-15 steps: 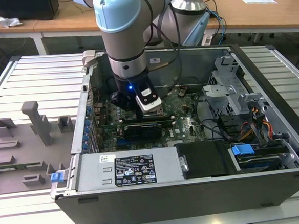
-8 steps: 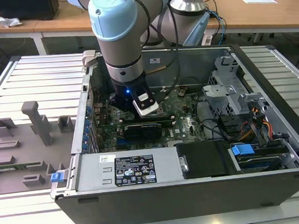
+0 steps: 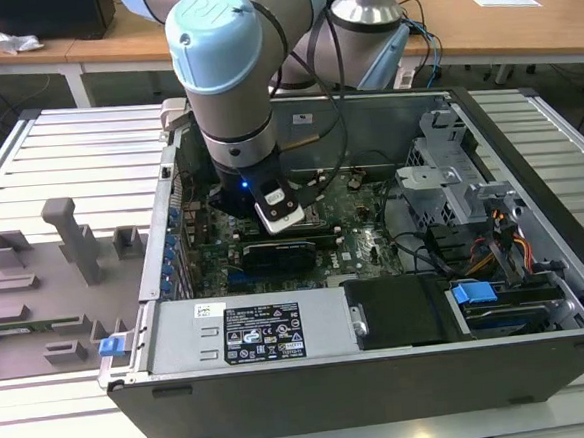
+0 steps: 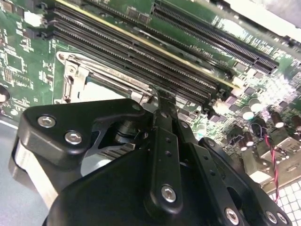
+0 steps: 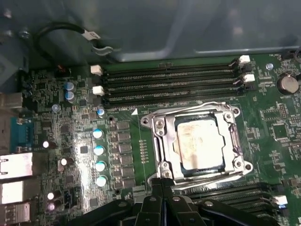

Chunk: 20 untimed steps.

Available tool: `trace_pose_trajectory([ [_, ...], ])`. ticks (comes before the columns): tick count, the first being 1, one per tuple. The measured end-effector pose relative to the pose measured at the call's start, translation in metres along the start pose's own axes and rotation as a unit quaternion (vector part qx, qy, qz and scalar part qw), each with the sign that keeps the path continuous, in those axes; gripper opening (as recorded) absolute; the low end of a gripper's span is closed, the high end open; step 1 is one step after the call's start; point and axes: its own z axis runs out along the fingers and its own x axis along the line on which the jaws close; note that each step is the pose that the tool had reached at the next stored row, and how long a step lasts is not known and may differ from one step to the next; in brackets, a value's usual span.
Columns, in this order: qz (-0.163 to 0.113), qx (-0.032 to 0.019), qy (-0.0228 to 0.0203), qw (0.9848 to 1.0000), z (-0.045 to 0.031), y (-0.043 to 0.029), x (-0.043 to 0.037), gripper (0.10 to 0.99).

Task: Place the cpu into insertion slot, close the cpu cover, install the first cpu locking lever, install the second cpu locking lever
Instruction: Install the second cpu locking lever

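First wrist view gives us the pale silver-grey square cpu [image 5: 199, 143] seated in the black insertion slot [image 5: 182, 170], with the thin silver metal cpu cover [image 5: 160, 136] closed flat around it on the green circuit board [image 5: 270, 120]. Our black tool [image 5: 162, 181] hovers at the cover's edge, fingers pressed together (pinching nothing we can see), beside the long black memory slots [image 5: 169, 82].

In the second wrist view the gripper [image 4: 162, 101] hides most of the cpu cover [image 4: 75, 77]; its body runs off at 6 o'clock.
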Motion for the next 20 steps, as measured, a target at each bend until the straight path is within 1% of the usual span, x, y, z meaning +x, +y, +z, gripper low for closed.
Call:
trace_pose_trajectory([
  [1,0.001,-0.0062,0.0007,1.0,0.0014,-0.0009,0.0011,0.106],
  [2,0.001,-0.0114,0.0013,0.9999,0.003,-0.0014,0.0019,0.106],
  [3,0.002,-0.0152,0.0017,0.9999,0.0047,-0.0019,0.0027,0.106],
  [4,0.002,-0.0164,0.0018,0.9999,0.0054,-0.0021,0.0029,0.106],
  [7,0.002,-0.0161,0.0018,0.9999,0.0054,-0.0022,0.003,0.106],
  [10,0.002,-0.0162,0.0017,0.9999,0.0027,-0.0015,0.0028,0.106],
  [12,0.002,-0.0157,0.0018,0.9999,-0.0025,-0.0003,0.0022,0.106],
  [16,0.002,-0.0141,0.0015,0.9999,-0.0093,0.0013,0.0015,0.106],
  [17,0.002,-0.0125,0.0014,0.9999,-0.0125,0.0021,0.0012,0.106],
  [20,0.001,-0.0101,0.0011,0.9999,-0.0179,0.0034,0.0007,0.106],
])
